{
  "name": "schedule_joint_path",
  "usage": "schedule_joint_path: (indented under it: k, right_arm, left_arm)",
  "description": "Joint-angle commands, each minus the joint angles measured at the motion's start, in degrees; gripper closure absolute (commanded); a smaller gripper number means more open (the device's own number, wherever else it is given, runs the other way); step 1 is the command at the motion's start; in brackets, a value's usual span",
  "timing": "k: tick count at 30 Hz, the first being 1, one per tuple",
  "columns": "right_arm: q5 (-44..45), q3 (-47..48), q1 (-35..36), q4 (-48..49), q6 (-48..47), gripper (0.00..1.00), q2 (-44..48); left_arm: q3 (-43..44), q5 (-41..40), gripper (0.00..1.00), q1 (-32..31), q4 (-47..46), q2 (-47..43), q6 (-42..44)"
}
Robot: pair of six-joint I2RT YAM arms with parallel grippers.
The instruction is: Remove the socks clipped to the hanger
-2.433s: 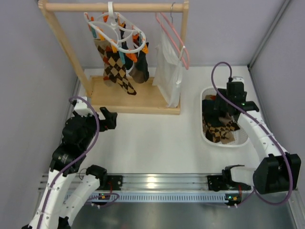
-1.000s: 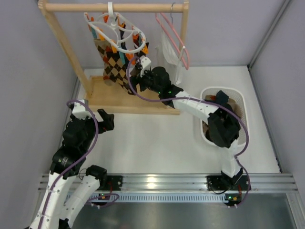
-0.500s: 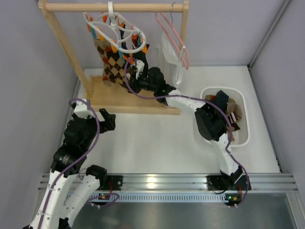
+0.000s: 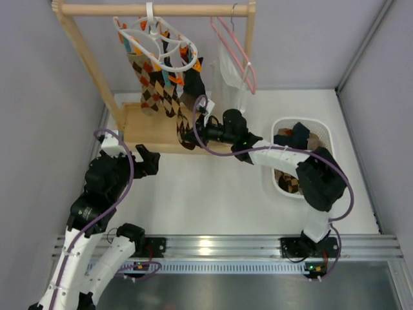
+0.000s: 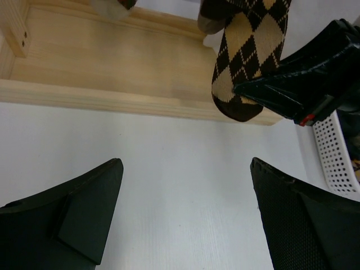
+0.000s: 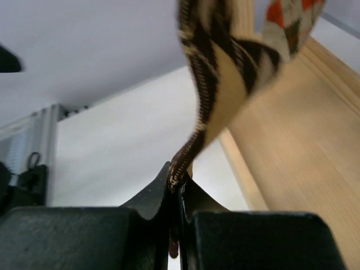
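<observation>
The white hanger (image 4: 162,46) hangs from the wooden rail with orange and teal pins. Brown argyle socks (image 4: 157,90) and a dark sock (image 4: 193,84) hang clipped to it. One argyle sock (image 4: 181,116) is stretched down and forward. My right gripper (image 4: 195,134) is shut on its toe. In the right wrist view the jaws (image 6: 179,183) pinch the thin edge of this sock (image 6: 225,73). My left gripper (image 4: 147,160) is open over the table in front of the rack, holding nothing. The left wrist view shows its fingers (image 5: 84,214) wide apart, with the argyle sock (image 5: 247,62) ahead of them.
A white basket (image 4: 313,125) at the right holds several socks (image 4: 293,139). A white garment (image 4: 226,81) hangs on a pink wire hanger (image 4: 235,45). The wooden rack's base (image 4: 151,132) lies under the socks, and its rail (image 4: 155,10) runs across the top.
My right gripper has shut on the argyle sock's toe and drawn back from the rack, stretching the sock down and forward. The left arm has stayed put.
</observation>
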State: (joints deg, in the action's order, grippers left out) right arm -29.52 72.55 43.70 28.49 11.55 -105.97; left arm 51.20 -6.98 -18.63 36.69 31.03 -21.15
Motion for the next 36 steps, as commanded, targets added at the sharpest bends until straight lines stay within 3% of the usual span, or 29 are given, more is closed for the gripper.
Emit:
schedule_joint_path:
  k: [1, 6, 13, 21, 25, 29, 36]
  right_arm:
    - [-9.0, -3.9, -0.7, 4.8, 2.5, 1.00, 8.5]
    - [-20.7, -8.2, -3.2, 3.6, 6.4, 1.00, 14.6]
    - [-24.2, -13.3, -5.4, -1.9, 5.1, 1.00, 24.3]
    - [-28.0, -13.1, -10.5, -11.1, 4.6, 1.00, 32.8]
    - [-30.4, -11.5, -12.1, -16.0, 3.7, 1.00, 34.5]
    - [-31.8, -8.9, -12.2, -20.0, 2.9, 1.00, 35.0]
    - [-32.9, -6.7, -12.6, -22.4, 2.5, 1.00, 35.8]
  left_arm:
    - [8.0, 4.6, 0.02, 0.2, -2.2, 1.7, -1.5]
    - [17.3, 2.2, 0.01, 0.2, -2.1, 7.8, -2.2]
    - [33.2, 1.6, 0.02, 0.3, -2.8, 22.5, -2.2]
    - [44.1, 6.7, 0.02, 0.3, -8.4, 34.2, -2.6]
    - [42.2, 17.0, 0.02, 0.3, -19.3, 36.6, -2.9]
    - [37.4, 14.9, 0.02, 0.4, -28.3, 36.4, -4.8]
    - [34.6, 14.8, 0.02, 2.7, -34.8, 38.6, -8.9]
